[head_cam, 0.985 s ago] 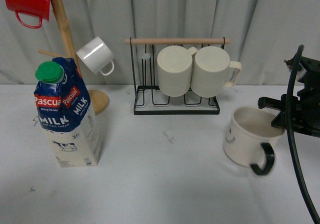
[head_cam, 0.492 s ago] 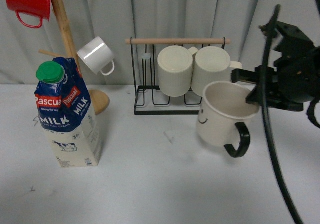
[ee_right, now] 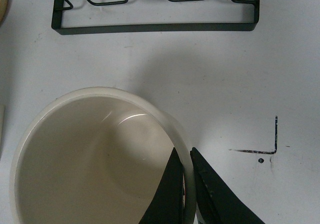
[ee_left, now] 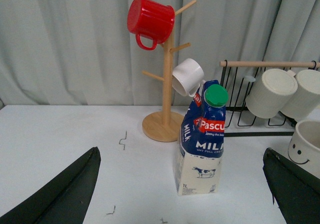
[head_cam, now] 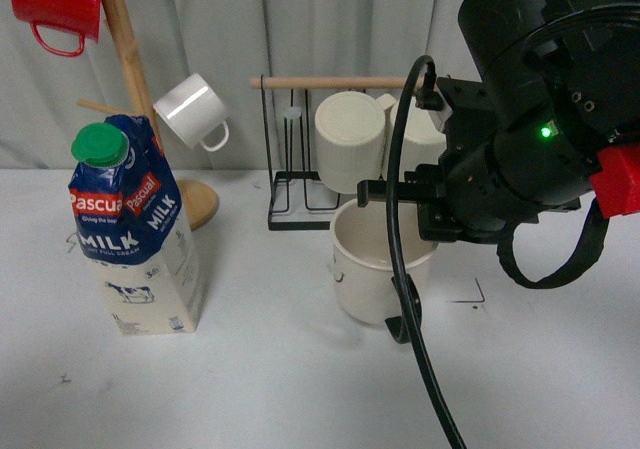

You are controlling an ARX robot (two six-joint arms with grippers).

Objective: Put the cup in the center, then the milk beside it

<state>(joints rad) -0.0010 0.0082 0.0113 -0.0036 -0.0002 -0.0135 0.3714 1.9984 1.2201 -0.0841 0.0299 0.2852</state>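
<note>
White table [head_cam: 300, 389], grey curtain behind.

Right arm [head_cam: 540, 119]: black housing, green light on, fills the 1–3 o'clock part of the front view and reaches down over the cup.

Wooden mug tree [head_cam: 125, 89] at far left, at 10 o'clock from table middle. Black wire rack [head_cam: 300, 204] with a wooden top bar at 12 o'clock.

Milk [head_cam: 135, 234]: upright on the table at 9 o'clock from the cup, well apart from it, green cap on, just in front of the tree's base.

Cup [head_cam: 370, 269]: mouth up, near table middle, just in front of the rack. Black handle [head_cam: 405, 314] at its 5 o'clock. Cannot tell whether the base touches the table. Right fingers [ee_right: 207, 196] are pinched onto the rim, one inside the wall and one outside.

Two ribbed mugs [head_cam: 350, 139] stand upside down in the rack. Red mug [head_cam: 55, 4] and small white mug [head_cam: 190, 112] hang on the tree.

Left fingers [ee_left: 65, 194]: spread wide, holding nothing, with the milk between them further off.

Black corner mark [head_cam: 470, 294] at the cup's 3 o'clock, near it.
</note>
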